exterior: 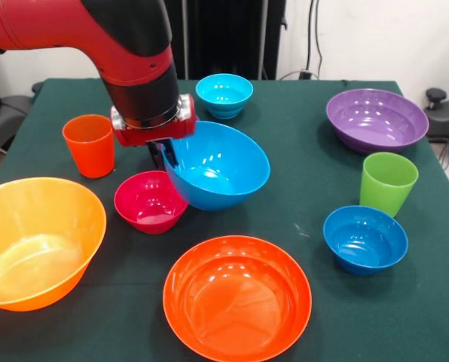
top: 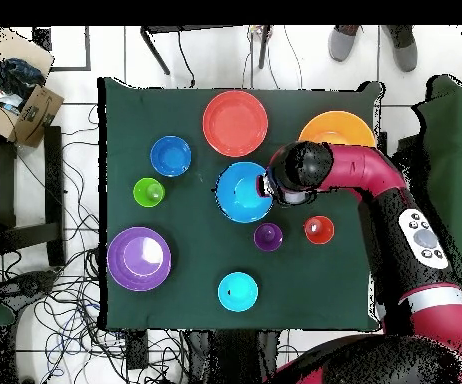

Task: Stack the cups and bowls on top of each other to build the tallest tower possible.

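Above the surface (exterior: 315,188), the pincer (exterior: 166,156) is clamped on the tilted blue bowl's (exterior: 221,167) rim; next, I judge, carry it into the yellow bowl (exterior: 36,241).

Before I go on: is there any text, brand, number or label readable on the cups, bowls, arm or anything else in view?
None can be read.
The bowls and cups, such as the sky-blue bowl at the claw and the lime green cup, are plain with no markings.
The red arm carries grey round controls in the overhead view, with no legible lettering.
The cardboard box off the table shows dark marks too blurred to read.
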